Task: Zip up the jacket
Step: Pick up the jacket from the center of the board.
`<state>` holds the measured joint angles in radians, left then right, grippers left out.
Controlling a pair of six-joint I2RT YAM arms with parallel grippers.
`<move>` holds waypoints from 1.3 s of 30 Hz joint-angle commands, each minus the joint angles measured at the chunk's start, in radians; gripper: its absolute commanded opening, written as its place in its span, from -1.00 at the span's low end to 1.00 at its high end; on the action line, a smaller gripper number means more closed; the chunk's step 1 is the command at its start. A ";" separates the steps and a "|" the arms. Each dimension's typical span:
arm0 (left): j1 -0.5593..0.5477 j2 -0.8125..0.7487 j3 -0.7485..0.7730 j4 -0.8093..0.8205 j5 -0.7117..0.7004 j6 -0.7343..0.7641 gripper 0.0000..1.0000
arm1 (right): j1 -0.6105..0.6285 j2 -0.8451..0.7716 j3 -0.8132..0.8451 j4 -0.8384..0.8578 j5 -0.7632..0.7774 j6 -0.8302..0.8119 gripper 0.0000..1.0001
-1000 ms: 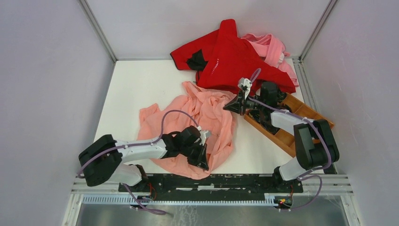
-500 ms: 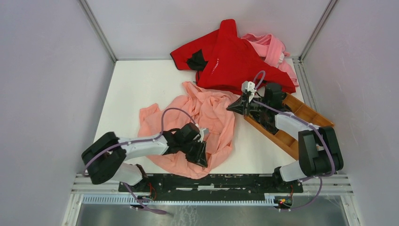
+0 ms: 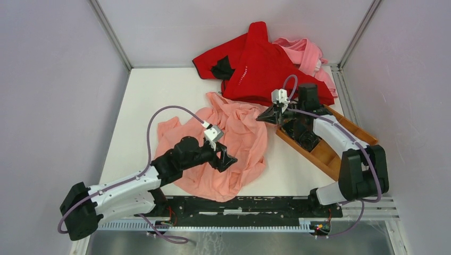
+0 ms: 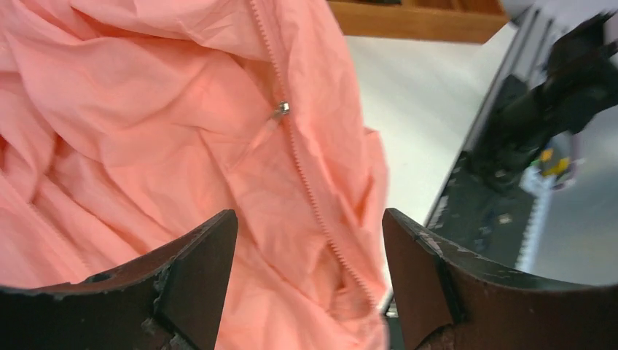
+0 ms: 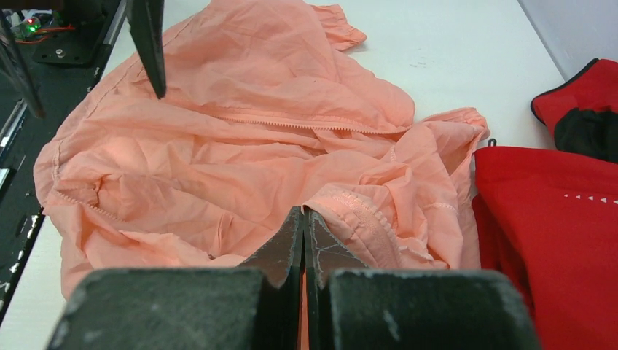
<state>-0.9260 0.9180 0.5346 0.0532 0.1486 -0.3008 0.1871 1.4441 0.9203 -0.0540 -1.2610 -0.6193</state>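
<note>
Jacket (image 3: 244, 143) (crumpled) lies long axis near-to-far; collar end unclear.

The jacket (image 3: 234, 133) is thin, matt cloth, soft and heavily creased, with a fine-toothed zip (image 4: 306, 182) and a small shiny metal slider (image 4: 281, 109). The worktop (image 3: 154, 101) is smooth, matt white; the tray (image 3: 319, 158) is bare wood. The left gripper (image 4: 307, 219) has jaws of scuffed matt black.

**Salmon jacket (image 3: 239, 133) bunched on white counter (image 3: 154, 101)**

The left end effector (image 3: 227, 159) hangs over its lower middle. The right end effector (image 3: 263, 118) meets its upper-right edge, beside a wooden tray (image 3: 322, 155). A red garment (image 3: 266, 69) lies above.
</note>
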 commanded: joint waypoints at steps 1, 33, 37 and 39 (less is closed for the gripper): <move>0.015 0.020 -0.122 0.360 -0.057 0.349 0.60 | 0.000 0.035 0.079 -0.225 -0.033 -0.195 -0.99; 0.121 0.682 0.134 0.441 0.380 0.817 -0.03 | 0.011 0.041 0.068 -0.202 -0.003 -0.165 -0.98; 0.113 0.723 0.158 0.414 0.369 0.832 -0.11 | 0.012 0.043 0.066 -0.200 -0.008 -0.160 -0.98; 0.110 0.743 0.169 0.405 0.363 0.837 -0.16 | 0.012 0.044 0.066 -0.200 -0.007 -0.160 -0.98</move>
<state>-0.8074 1.6283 0.6586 0.4641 0.5079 0.4728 0.1944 1.4887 0.9733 -0.2787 -1.2564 -0.7864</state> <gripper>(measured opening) 0.440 0.008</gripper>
